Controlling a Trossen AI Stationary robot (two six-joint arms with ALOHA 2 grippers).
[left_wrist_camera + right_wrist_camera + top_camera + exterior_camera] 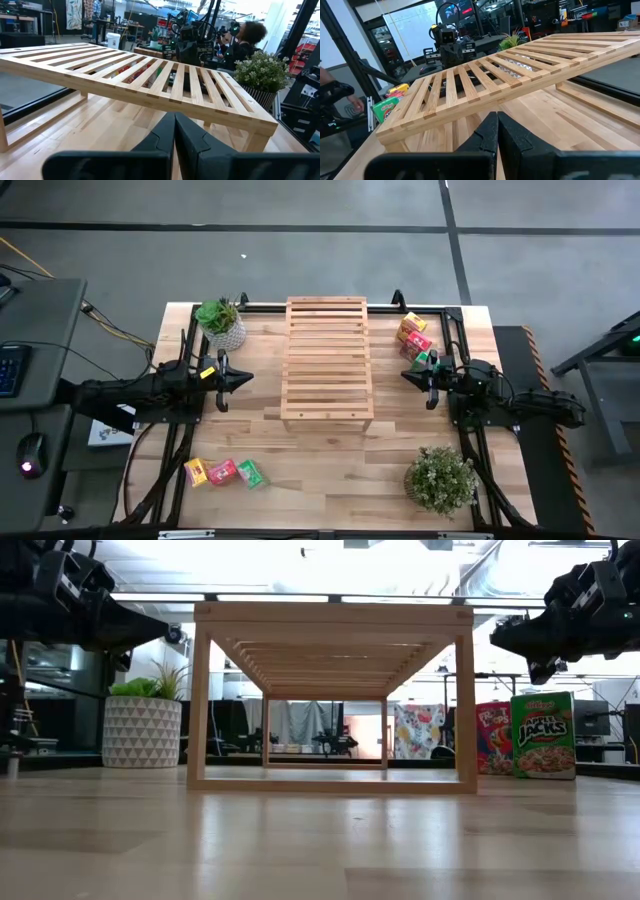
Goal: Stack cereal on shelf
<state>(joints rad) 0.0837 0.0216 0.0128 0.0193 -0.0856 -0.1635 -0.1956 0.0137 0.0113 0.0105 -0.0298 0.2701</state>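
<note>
While no box sits on it yet, the light slatted wooden shelf [328, 362] stands mid-desk, long axis running front to back, slats crosswise, open ends facing front and rear. Three small cardboard cereal boxes [226, 472] lie flat front-left; three more [413, 337] stand back-right, just beside the right gripper [406, 374]. Left gripper [247, 379] flanks the shelf's other side. Both jaws fully closed, holding nothing. Risks: right arm knocking over the upright boxes; boxes tilting on slat gaps; arms clipping the shelf.
</note>
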